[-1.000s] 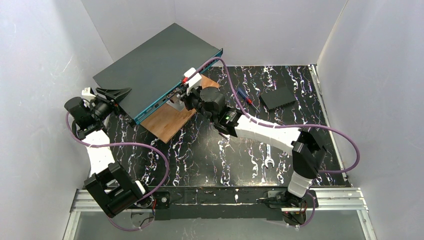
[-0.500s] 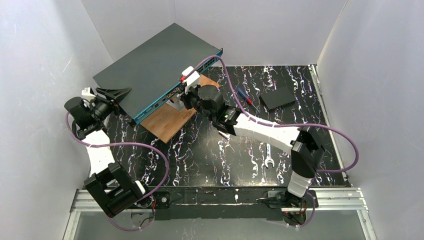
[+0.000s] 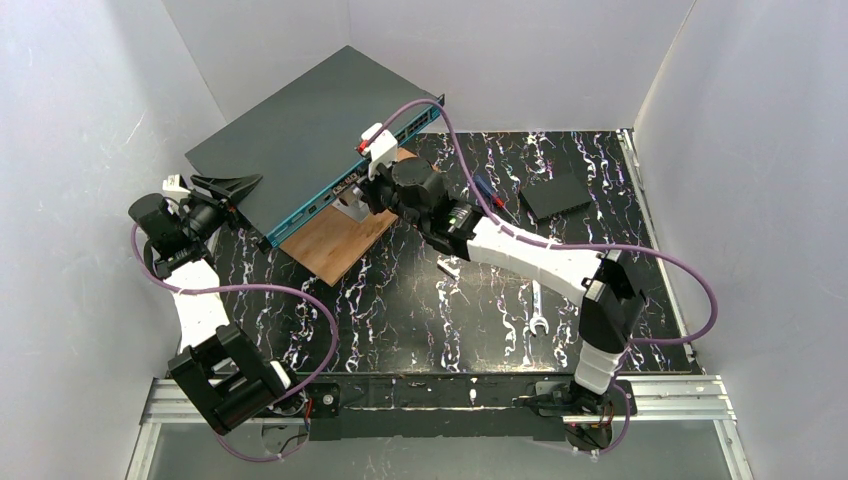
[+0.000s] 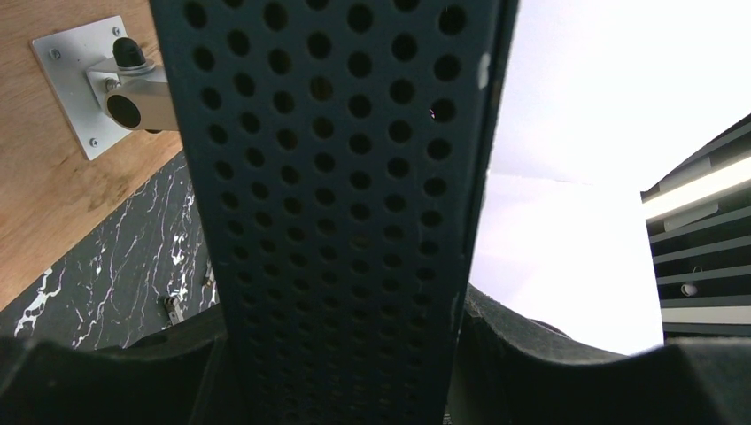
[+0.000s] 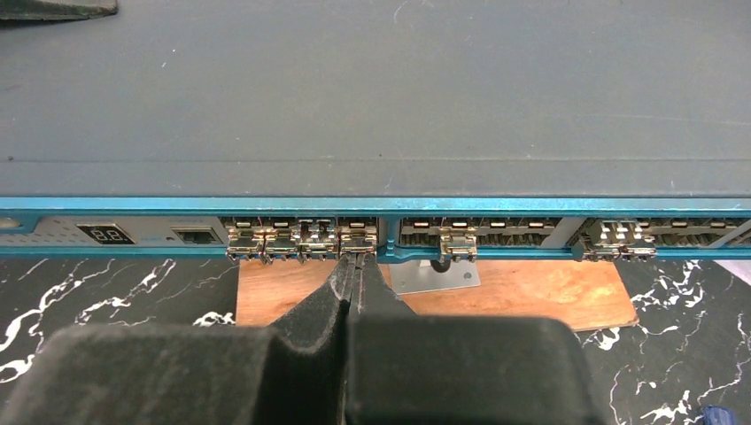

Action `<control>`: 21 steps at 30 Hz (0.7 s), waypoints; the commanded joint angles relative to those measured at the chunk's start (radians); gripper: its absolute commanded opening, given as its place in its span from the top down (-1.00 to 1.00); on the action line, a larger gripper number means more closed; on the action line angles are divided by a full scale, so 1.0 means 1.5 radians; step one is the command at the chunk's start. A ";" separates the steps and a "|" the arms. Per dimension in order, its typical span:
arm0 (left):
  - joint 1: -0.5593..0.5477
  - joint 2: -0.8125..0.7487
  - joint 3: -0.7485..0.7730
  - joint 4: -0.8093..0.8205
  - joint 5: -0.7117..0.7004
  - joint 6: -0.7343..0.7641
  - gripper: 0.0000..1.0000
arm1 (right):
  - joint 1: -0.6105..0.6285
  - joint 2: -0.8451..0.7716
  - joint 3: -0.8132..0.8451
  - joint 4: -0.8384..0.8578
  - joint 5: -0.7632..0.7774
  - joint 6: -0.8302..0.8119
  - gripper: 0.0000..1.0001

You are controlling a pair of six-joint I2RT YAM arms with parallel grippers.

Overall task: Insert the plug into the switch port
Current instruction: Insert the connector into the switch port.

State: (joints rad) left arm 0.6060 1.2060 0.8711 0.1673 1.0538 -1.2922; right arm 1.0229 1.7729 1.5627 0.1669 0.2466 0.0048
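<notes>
Gripping the left end of the switch (image 3: 300,130) is the left hand (image 3: 240,198); the right hand (image 5: 354,266), pressed shut, sits at its ports (image 5: 301,237), wooden board (image 5: 549,301) and bracket (image 5: 434,276) just beneath

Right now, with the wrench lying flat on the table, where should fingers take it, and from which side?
Probably mid-shaft, from straight above, closing across its narrow width. The wrench lies flat on the table, and its shaft is slim, so only its side edges offer grip.

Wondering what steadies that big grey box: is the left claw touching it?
Touching. In the left wrist view the perforated side of the switch runs between the fingers of the left gripper, no gap on either side.
</notes>
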 commanded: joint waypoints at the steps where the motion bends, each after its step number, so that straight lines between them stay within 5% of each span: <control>1: -0.015 0.005 -0.023 -0.058 0.041 0.064 1.00 | -0.028 0.074 0.082 0.133 -0.045 0.044 0.97; 8: -0.020 0.003 -0.020 -0.058 0.043 0.067 1.00 | -0.032 0.107 0.142 0.054 -0.033 0.067 0.97; 21: -0.020 -0.005 -0.022 -0.059 0.020 0.065 1.00 | -0.035 -0.003 -0.021 0.118 -0.033 0.050 0.97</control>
State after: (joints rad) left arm 0.6033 1.2049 0.8711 0.1680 1.0569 -1.2865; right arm 0.9985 1.7691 1.5848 0.1028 0.1898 0.0830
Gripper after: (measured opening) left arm 0.520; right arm 0.022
